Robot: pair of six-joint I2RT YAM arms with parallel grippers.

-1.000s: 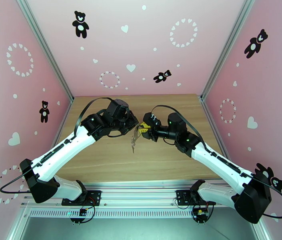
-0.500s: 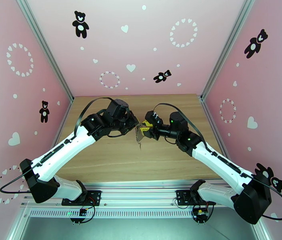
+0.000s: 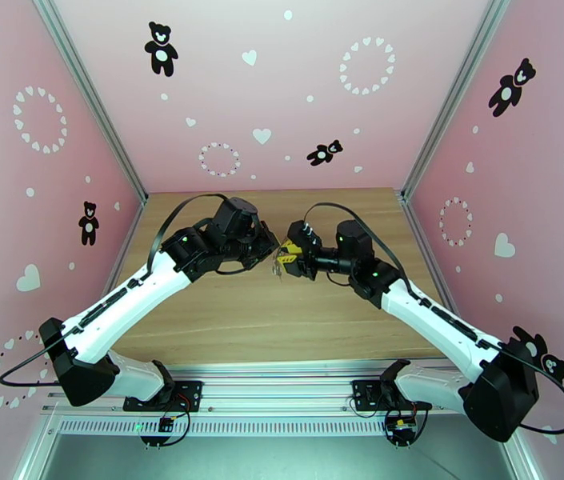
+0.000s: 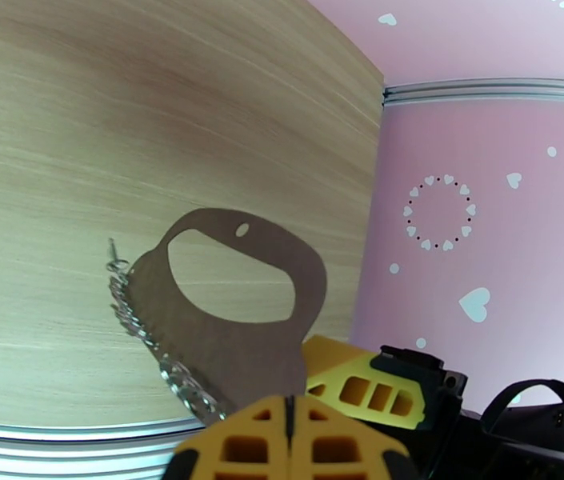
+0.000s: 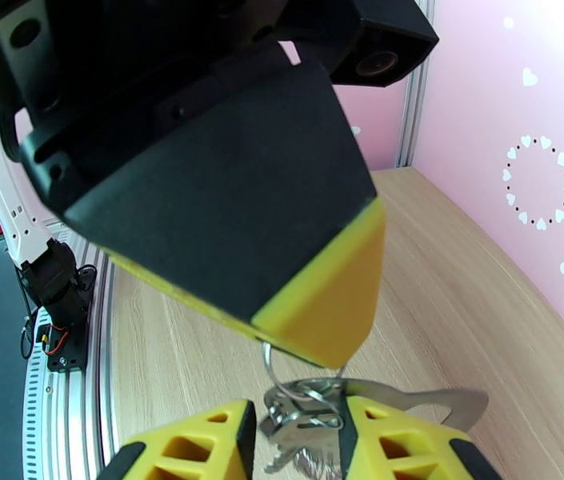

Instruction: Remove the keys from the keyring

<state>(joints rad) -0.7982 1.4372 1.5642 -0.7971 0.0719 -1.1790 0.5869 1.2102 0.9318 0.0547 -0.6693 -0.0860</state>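
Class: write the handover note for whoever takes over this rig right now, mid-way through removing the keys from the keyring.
Left gripper: shut on the keyring, held above the table.
Right gripper: fingers straddle the ring cluster at the keyring's end; firm grip unclear.
Done: keyring up off the table, both grippers at it.
To do: work the keys off; they cannot be told apart within the cluster, so none counts as removed.

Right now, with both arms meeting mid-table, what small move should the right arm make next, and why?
Probably close the right fingers on the keys and ease them away. The left fingers are shut on the keyring, holding it off the table, and the keys sit between the right fingers.
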